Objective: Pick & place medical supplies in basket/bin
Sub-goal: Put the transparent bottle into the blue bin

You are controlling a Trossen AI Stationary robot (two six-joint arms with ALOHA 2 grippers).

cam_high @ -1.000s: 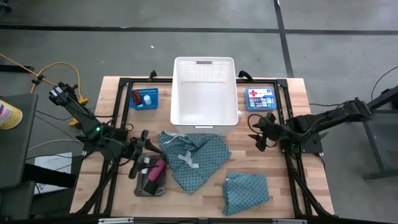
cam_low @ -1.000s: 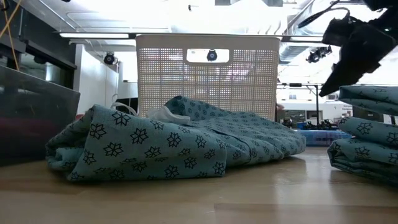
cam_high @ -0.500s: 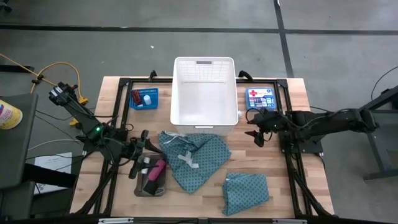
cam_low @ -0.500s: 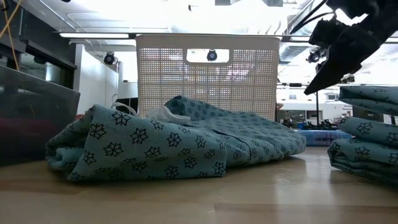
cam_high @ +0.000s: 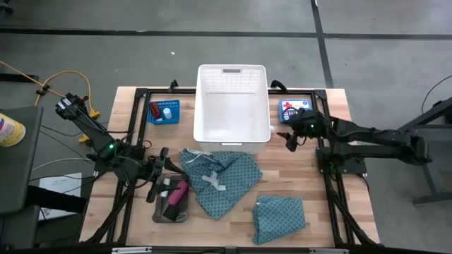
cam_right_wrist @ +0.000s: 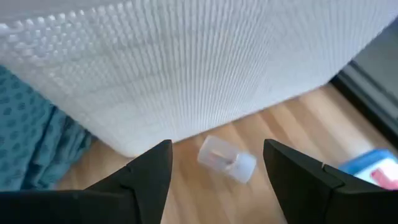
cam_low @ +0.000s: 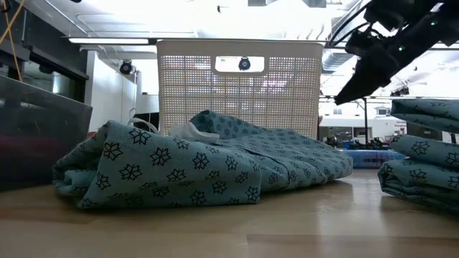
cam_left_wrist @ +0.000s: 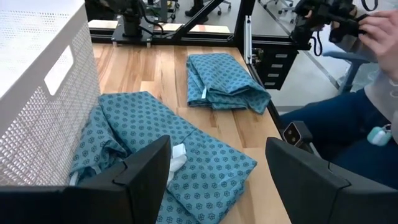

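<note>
A small pale tube [cam_right_wrist: 227,160] lies on its side on the wood beside the white slotted basket [cam_high: 232,106]. My right gripper [cam_high: 288,140] hovers open near the basket's right near corner, with the tube ahead between its fingers [cam_right_wrist: 149,171]. It touches nothing. One teal dotted cloth [cam_high: 219,180] with white ties lies crumpled against the basket's near wall. A second cloth [cam_high: 279,217] lies folded toward the near edge. The grey tray [cam_high: 171,212] holds a pink cylinder [cam_high: 179,190] and a black block. My left gripper [cam_high: 157,180] waits open beside the tray.
A small blue mesh basket [cam_high: 164,111] with red-and-white pieces stands left of the white basket. A flat blue box with a red cross [cam_high: 293,109] lies behind my right gripper. A seated person [cam_left_wrist: 373,93] shows beyond the table's near edge. Bare wood [cam_high: 296,176] lies between the cloths and my right arm.
My right gripper has moved toward the table's far edge and a little left, closing in on the white basket's right near corner, and its arm has stretched out. The cloths, the tray and my left arm have kept still.
</note>
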